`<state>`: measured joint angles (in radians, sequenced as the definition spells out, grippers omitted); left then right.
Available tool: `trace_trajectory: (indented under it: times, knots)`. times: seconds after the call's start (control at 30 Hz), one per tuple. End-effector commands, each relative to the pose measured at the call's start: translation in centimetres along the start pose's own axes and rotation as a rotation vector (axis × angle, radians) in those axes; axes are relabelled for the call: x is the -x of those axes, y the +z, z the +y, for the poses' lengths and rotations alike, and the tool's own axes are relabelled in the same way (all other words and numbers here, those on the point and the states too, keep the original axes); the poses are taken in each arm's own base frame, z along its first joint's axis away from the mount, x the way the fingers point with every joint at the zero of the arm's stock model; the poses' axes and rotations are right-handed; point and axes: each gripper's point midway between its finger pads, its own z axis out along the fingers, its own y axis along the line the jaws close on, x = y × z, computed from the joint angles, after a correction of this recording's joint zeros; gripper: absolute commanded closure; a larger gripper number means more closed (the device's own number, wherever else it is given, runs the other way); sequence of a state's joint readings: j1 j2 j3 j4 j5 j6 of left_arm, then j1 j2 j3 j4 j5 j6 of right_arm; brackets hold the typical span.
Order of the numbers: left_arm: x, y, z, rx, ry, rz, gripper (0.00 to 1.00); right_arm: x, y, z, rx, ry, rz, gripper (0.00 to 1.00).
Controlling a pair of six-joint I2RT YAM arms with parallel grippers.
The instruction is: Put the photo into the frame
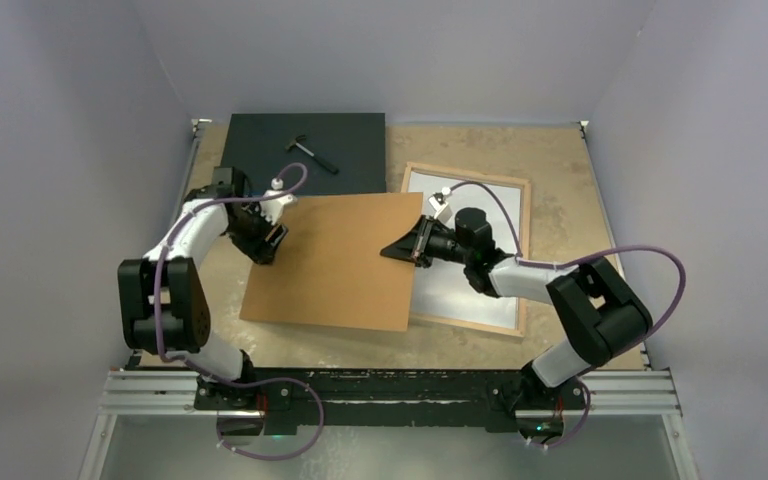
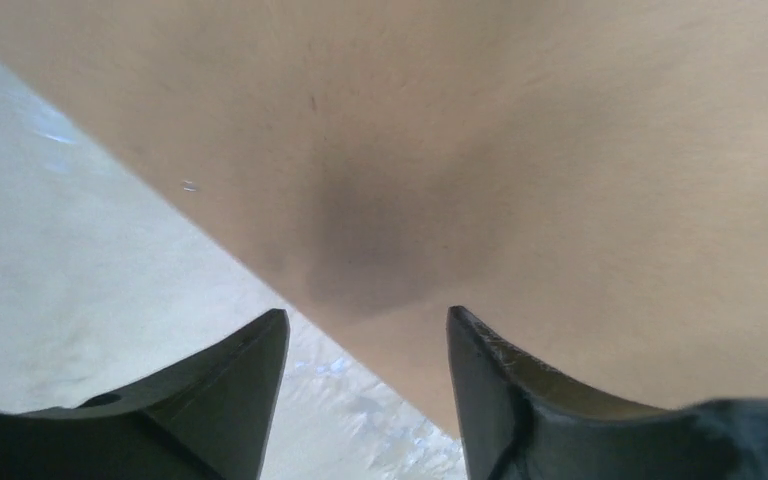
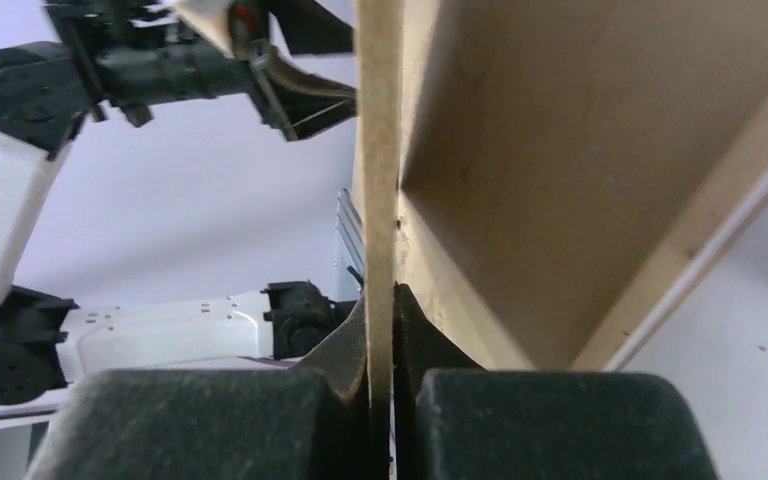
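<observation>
Flatly on the speckled tan table (image 1: 560,170) lies the frame (image 1: 526,260), a thin light-wood rim around a glossy pale grey sheet (image 1: 460,305); whether that sheet is the photo turned face down I cannot tell. A matte brown backing board (image 1: 335,260), rectangular and fibrous along its thin edge, overlaps the frame's left side. The right gripper (image 3: 380,300) is clamped on the board's right edge, black pads pressed to both faces. The left gripper (image 2: 368,320) stands spread at the board's left edge, grasping nothing.
</observation>
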<state>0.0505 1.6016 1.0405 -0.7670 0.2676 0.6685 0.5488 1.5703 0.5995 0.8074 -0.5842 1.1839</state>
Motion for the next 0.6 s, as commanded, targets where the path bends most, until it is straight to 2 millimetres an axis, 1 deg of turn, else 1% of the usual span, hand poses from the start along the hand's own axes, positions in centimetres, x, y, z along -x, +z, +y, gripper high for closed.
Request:
trace_trajectory:
  times: [0.0,0.03,0.07,0.13,0.2,0.27,0.33,0.43,0.5,0.57]
  knots:
    - [7.1,-9.8,-1.8,0.009,0.157,-0.286,0.29,2.3,-0.4,6.5,0.106,-0.085,-0.047,1.00]
    - [8.4,-11.9,-2.3,0.023,0.213,-0.351,0.19,2.7,-0.4,7.7,0.127,-0.090,-0.052,1.00]
    - [9.3,-13.8,-2.9,0.036,0.284,-0.410,0.14,3.0,-0.5,8.7,0.141,-0.091,-0.056,1.00]
    - [10.4,-17.0,-4.1,0.073,0.427,-0.502,0.10,3.5,-0.8,10.5,0.161,-0.092,-0.063,1.00]
    - [10.3,-19.3,-5.8,0.103,0.571,-0.548,0.08,3.6,-1.2,12.1,0.181,-0.090,-0.059,1.00]
    - [9.8,-21.1,-7.2,0.135,0.691,-0.580,0.07,4.2,-1.7,13.6,0.190,-0.069,-0.084,1.00]
    - [9.5,-22.5,-8.5,0.170,0.786,-0.614,0.07,5.1,-2.5,15.3,0.221,-0.046,-0.118,1.00]
    - [8.7,-23.8,-10.0,0.223,0.900,-0.654,0.09,6.4,-3.3,17.5,0.280,-0.004,-0.158,1.00]
    - [7.9,-24.0,-10.7,0.264,0.993,-0.653,0.10,7.1,-3.6,19.1,0.319,0.019,-0.175,1.00]
    - [6.9,-23.4,-11.1,0.300,1.093,-0.626,0.10,7.7,-4.0,20.6,0.350,0.025,-0.191,1.00]
